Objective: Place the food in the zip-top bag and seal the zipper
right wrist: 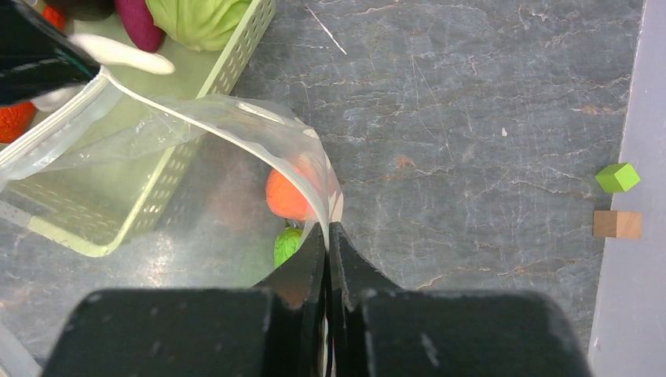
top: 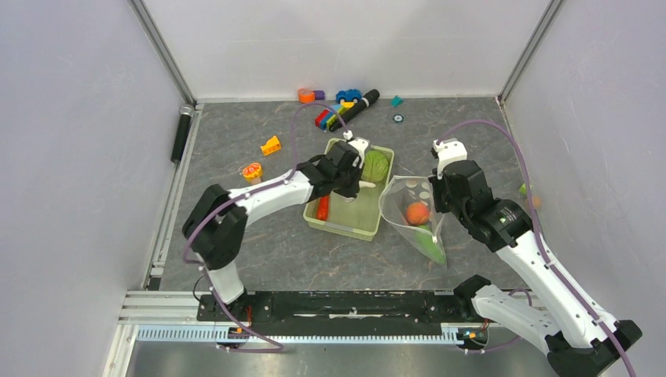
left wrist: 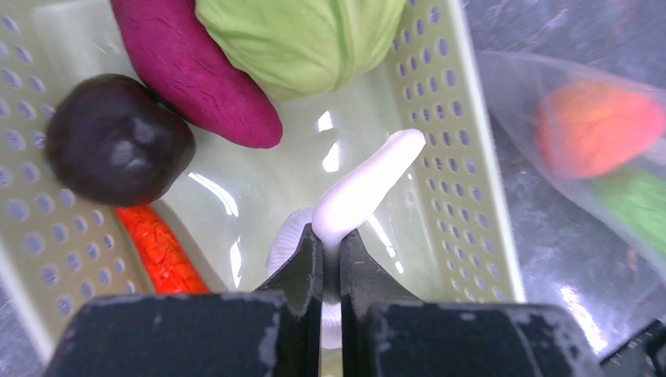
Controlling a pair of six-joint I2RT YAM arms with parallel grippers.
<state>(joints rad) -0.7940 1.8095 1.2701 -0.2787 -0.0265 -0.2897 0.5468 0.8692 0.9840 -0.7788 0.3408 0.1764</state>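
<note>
left claw (left wrist: 330,245) pinches a smooth, curvy white piece (left wrist: 369,179) in the holey plastic basket (left wrist: 465,157); right claw (right wrist: 327,236) clamps the floppy clear bag (right wrist: 236,126) at basket's 3 o'clock

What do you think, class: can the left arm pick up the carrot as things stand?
Probably not yet: the left gripper is shut on the white piece. The carrot lies uncovered close beside it in the basket.

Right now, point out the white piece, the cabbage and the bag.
white piece (left wrist: 365,181), left wrist view, middle of its curved stem.
cabbage (left wrist: 302,35), left wrist view, its leafy front.
bag (right wrist: 157,133), right wrist view, clear wall under the rim.
</note>
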